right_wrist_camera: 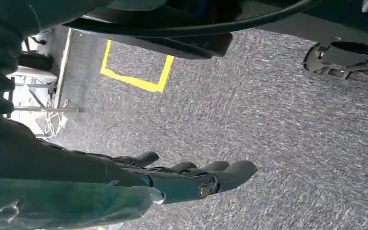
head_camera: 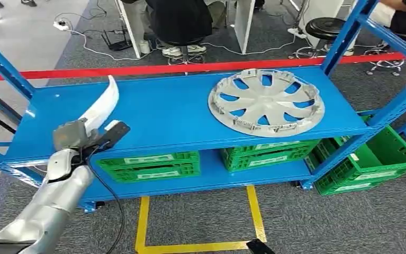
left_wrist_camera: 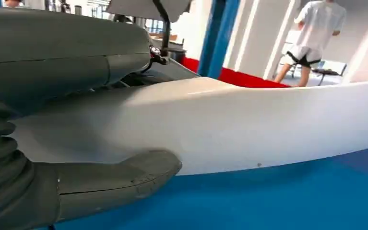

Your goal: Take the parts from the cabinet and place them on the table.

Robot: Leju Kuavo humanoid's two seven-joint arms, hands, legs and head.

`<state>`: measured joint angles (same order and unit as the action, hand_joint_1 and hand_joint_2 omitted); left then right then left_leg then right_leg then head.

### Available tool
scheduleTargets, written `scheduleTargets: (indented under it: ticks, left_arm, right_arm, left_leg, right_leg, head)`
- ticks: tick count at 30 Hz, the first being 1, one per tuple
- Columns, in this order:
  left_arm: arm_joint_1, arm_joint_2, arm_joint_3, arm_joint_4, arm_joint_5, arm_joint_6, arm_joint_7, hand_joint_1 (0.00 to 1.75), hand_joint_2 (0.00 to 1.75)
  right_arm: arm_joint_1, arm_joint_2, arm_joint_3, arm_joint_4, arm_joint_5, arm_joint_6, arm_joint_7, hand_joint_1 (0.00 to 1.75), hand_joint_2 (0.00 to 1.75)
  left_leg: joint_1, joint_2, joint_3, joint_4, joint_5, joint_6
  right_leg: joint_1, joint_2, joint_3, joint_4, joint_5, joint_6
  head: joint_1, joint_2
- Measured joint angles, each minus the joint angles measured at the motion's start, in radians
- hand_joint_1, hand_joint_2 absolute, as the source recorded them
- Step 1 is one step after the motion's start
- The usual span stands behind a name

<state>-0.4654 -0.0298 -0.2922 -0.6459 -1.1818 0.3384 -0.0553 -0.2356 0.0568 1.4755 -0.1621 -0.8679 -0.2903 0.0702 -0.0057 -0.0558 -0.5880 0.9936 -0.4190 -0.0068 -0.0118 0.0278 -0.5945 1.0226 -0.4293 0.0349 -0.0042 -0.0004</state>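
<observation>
- while the left hand (head_camera: pixel 73 138) grips a curved white part (head_camera: pixel 101 107) near the left front edge of the blue shelf (head_camera: pixel 169 114), the task looks partly under way.
- a silver wheel cover (head_camera: pixel 265 102) lies flat toward the shelf's right end, apparently yet to be taken.
- the right hand (right_wrist_camera: pixel 191 178) hangs over grey carpet (right_wrist_camera: pixel 278 124), fingers extended and holding nothing.

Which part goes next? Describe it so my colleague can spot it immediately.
Find the blue shelf. On its top level, toward the right end, lies the wheel cover. It is round, silver and spoked, unlike the curved white strip in the left robot hand.
</observation>
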Motion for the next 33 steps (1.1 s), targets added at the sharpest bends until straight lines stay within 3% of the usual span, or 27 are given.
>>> scheduleTargets:
  ticks: [4, 5, 6, 7, 9, 10, 11, 12, 14, 15, 16, 17, 18, 20, 21, 22, 23, 25, 26, 28, 29, 30, 31, 32, 33]
  left_arm:
    - [0.015, 0.0, 0.0, -0.042, 0.001, 0.001, 0.003, 1.75, 1.75]
    - [0.018, -0.002, -0.003, -0.054, 0.003, 0.009, 0.003, 1.75, 1.75]
    - [0.026, -0.002, -0.006, -0.071, 0.003, 0.022, 0.003, 1.75, 1.75]
    - [0.036, -0.002, -0.009, -0.091, 0.003, 0.039, 0.003, 1.75, 1.75]
    - [0.071, 0.005, -0.016, -0.147, 0.0, 0.068, 0.007, 1.75, 1.75]
    - [0.09, 0.008, -0.023, -0.179, 0.0, 0.08, 0.008, 1.75, 1.75]
    - [0.113, 0.01, -0.033, -0.216, 0.0, 0.09, 0.009, 1.75, 1.75]
    - [0.134, 0.01, -0.04, -0.247, 0.0, 0.101, 0.009, 1.75, 1.75]
    - [0.171, 0.011, -0.055, -0.314, 0.0, 0.125, 0.009, 1.75, 1.75]
    - [0.187, 0.011, -0.062, -0.343, 0.003, 0.133, 0.009, 1.75, 1.75]
    - [0.203, 0.012, -0.07, -0.376, 0.009, 0.147, 0.008, 1.75, 1.75]
    - [0.225, 0.012, -0.08, -0.411, 0.014, 0.162, 0.006, 1.75, 1.75]
    - [0.249, 0.012, -0.087, -0.442, 0.018, 0.18, 0.004, 1.75, 1.75]
    - [0.293, 0.014, -0.095, -0.498, 0.021, 0.204, 0.003, 1.75, 1.75]
    - [0.31, 0.014, -0.1, -0.516, 0.022, 0.209, 0.003, 1.75, 1.75]
    - [0.319, 0.016, -0.105, -0.536, 0.022, 0.211, 0.003, 1.75, 1.75]
    - [0.325, 0.017, -0.106, -0.553, 0.022, 0.211, 0.003, 1.75, 1.75]
    - [0.339, 0.018, -0.108, -0.576, 0.023, 0.211, 0.003, 1.75, 1.75]
    - [0.347, 0.019, -0.108, -0.585, 0.023, 0.212, 0.003, 1.75, 1.75]
    - [0.353, 0.02, -0.108, -0.597, 0.023, 0.212, 0.003, 1.75, 1.75]
    - [0.354, 0.021, -0.109, -0.605, 0.023, 0.212, 0.003, 1.75, 1.75]
    - [0.355, 0.021, -0.109, -0.613, 0.023, 0.214, 0.003, 1.75, 1.75]
    - [0.356, 0.02, -0.109, -0.622, 0.023, 0.216, 0.003, 1.75, 1.75]
    - [0.361, 0.02, -0.109, -0.637, 0.019, 0.222, 0.003, 1.75, 1.75]
    - [0.373, 0.021, -0.109, -0.65, 0.015, 0.229, 0.002, 1.75, 1.75]
  right_arm:
    - [0.001, 0.0, 0.0, 0.0, 0.0, -0.002, 0.0, 0.0, 1.75]
    - [0.001, 0.0, 0.0, 0.001, -0.003, -0.006, 0.0, 0.0, 1.75]
    - [0.003, 0.0, 0.0, 0.002, -0.003, -0.009, 0.001, 0.0, 1.75]
    - [0.004, 0.0, 0.0, 0.003, -0.003, -0.01, 0.001, 0.0, 1.75]
    - [0.002, -0.001, 0.0, 0.005, -0.003, -0.018, -0.004, 0.0, 1.75]
    - [-0.001, -0.001, 0.0, 0.006, -0.005, -0.019, -0.006, 0.0, 1.75]
    - [-0.002, -0.002, 0.0, 0.007, -0.008, -0.021, -0.008, 0.0, 1.75]
    - [0.0, -0.003, 0.0, 0.008, -0.015, -0.022, -0.008, 0.0, 1.75]
    - [0.007, -0.007, 0.0, 0.008, -0.026, -0.01, -0.009, 0.0, 1.75]
    - [0.012, -0.01, 0.0, 0.008, -0.03, -0.006, -0.018, 0.0, 1.75]
    - [0.016, -0.01, 0.0, 0.008, -0.043, -0.003, -0.03, 0.0, 1.75]
    - [0.019, -0.011, -0.002, 0.008, -0.058, 0.0, -0.043, 0.0, 1.75]
    - [0.02, -0.013, -0.004, 0.009, -0.077, 0.001, -0.059, 0.0, 1.75]
    - [0.028, -0.013, -0.014, 0.009, -0.105, 0.0, -0.089, 0.0, 1.75]
    - [0.027, -0.013, -0.019, 0.009, -0.109, 0.0, -0.093, 0.0, 1.75]
    - [0.028, -0.014, -0.023, 0.009, -0.111, 0.0, -0.096, 0.0, 1.75]
    - [0.029, -0.014, -0.027, 0.009, -0.112, -0.001, -0.098, 0.0, 1.75]
    - [0.028, -0.014, -0.031, 0.009, -0.114, -0.001, -0.101, 0.0, 1.75]
    - [0.028, -0.014, -0.033, 0.009, -0.114, -0.001, -0.102, 0.0, 1.75]
    - [0.027, -0.015, -0.036, 0.009, -0.115, -0.001, -0.103, 0.0, 1.75]
    - [0.026, -0.015, -0.037, 0.009, -0.117, -0.004, -0.106, 0.0, 1.75]
    - [0.026, -0.015, -0.039, 0.009, -0.125, -0.012, -0.121, 0.0, 1.75]
    - [0.029, -0.015, -0.043, 0.009, -0.132, -0.024, -0.138, 0.0, 1.75]
    - [0.032, -0.015, -0.05, 0.01, -0.139, -0.049, -0.162, 0.0, 1.75]
    - [0.034, -0.015, -0.053, 0.011, -0.143, -0.082, -0.175, 0.0, 1.75]
  left_leg:
    - [-0.001, 0.0, -0.002, 0.002, 0.008, 0.014]
    - [0.008, 0.003, 0.0, -0.012, 0.017, 0.019]
    - [0.011, 0.004, 0.0, -0.016, 0.021, 0.019]
    - [0.012, 0.008, -0.001, -0.016, 0.022, 0.022]
    - [0.012, 0.017, -0.003, -0.016, 0.022, 0.023]
    - [0.012, 0.02, -0.006, -0.016, 0.023, 0.023]
    - [0.013, 0.02, -0.007, -0.015, 0.025, 0.021]
    - [0.014, 0.02, -0.008, -0.015, 0.026, 0.019]
    - [0.02, 0.018, -0.011, -0.011, 0.028, 0.013]
    - [0.021, 0.016, -0.014, -0.007, 0.028, 0.005]
    - [0.017, 0.013, -0.024, -0.005, 0.032, -0.003]
    - [0.016, 0.013, -0.028, -0.003, 0.04, -0.012]
    - [0.016, 0.013, -0.028, -0.004, 0.045, -0.018]
    - [0.018, 0.012, -0.031, -0.007, 0.054, -0.031]
    - [0.02, 0.021, -0.04, 0.002, 0.032, -0.035]
    - [0.018, 0.032, -0.058, 0.044, -0.016, -0.038]
    - [0.019, 0.038, -0.087, 0.12, -0.073, -0.041]
    - [0.019, 0.041, -0.135, 0.275, -0.153, -0.044]
    - [0.019, 0.041, -0.138, 0.315, -0.154, -0.044]
    - [0.019, 0.042, -0.092, 0.272, -0.095, -0.042]
    - [0.019, 0.042, -0.04, 0.202, -0.058, -0.039]
    - [0.019, 0.046, 0.024, 0.115, -0.045, -0.037]
    - [0.017, 0.053, 0.085, 0.037, -0.064, -0.036]
    - [0.015, 0.051, 0.103, -0.007, -0.08, -0.026]
    - [0.015, 0.051, 0.096, -0.013, -0.085, -0.021]
  right_leg:
    - [-0.002, 0.001, 0.004, -0.01, 0.01, 0.016]
    - [0.002, 0.0, 0.001, -0.009, 0.006, 0.018]
    - [0.002, -0.007, -0.008, 0.006, -0.017, 0.021]
    - [0.002, -0.013, -0.025, 0.056, -0.058, 0.025]
    - [0.0, -0.021, -0.079, 0.211, -0.138, 0.031]
    - [0.0, -0.022, -0.099, 0.274, -0.162, 0.035]
    - [-0.001, -0.023, -0.097, 0.291, -0.158, 0.036]
    - [-0.002, -0.023, -0.074, 0.262, -0.134, 0.038]
    - [-0.006, -0.022, 0.019, 0.099, -0.055, 0.04]
    - [-0.01, -0.017, 0.058, 0.019, -0.048, 0.044]
    - [-0.005, -0.003, 0.079, 0.003, -0.058, 0.042]
    - [-0.005, -0.001, 0.069, 0.001, -0.055, 0.029]
    - [-0.004, 0.0, 0.063, 0.002, -0.054, 0.025]
    - [-0.001, -0.003, 0.055, 0.003, -0.045, 0.006]
    - [-0.006, -0.009, 0.048, -0.001, -0.036, -0.008]
    - [-0.006, -0.011, 0.038, -0.001, -0.028, -0.02]
    - [-0.004, -0.016, 0.026, -0.001, -0.02, -0.025]
    - [-0.001, -0.024, 0.005, -0.001, -0.005, -0.028]
    - [0.0, -0.029, -0.006, -0.001, 0.004, -0.027]
    - [0.001, -0.034, -0.027, 0.0, 0.02, -0.023]
    - [0.001, -0.036, -0.037, 0.0, 0.03, -0.019]
    - [0.001, -0.037, -0.043, 0.001, 0.038, -0.015]
    - [0.006, -0.038, -0.048, 0.002, 0.043, -0.01]
    - [0.008, -0.039, -0.052, 0.004, 0.051, -0.004]
    - [0.008, -0.039, -0.056, 0.004, 0.061, 0.0]
  head:
    - [0.0, 0.0]
    - [0.001, 0.0]
    - [0.001, 0.0]
    - [0.005, 0.0]
    - [0.003, 0.0]
    - [0.004, 0.0]
    - [0.004, 0.0]
    - [0.004, 0.0]
    - [0.003, 0.0]
    - [0.005, 0.0]
    - [0.005, 0.0]
    - [0.003, 0.0]
    - [0.003, 0.0]
    - [0.004, 0.0]
    - [0.003, 0.0]
    - [-0.007, 0.0]
    - [-0.01, 0.0]
    - [-0.009, 0.0]
    - [-0.01, 0.0]
    - [-0.01, 0.0]
    - [-0.009, 0.0]
    - [-0.01, 0.0]
    - [-0.01, 0.0]
    - [-0.009, 0.0]
    - [-0.008, 0.0]
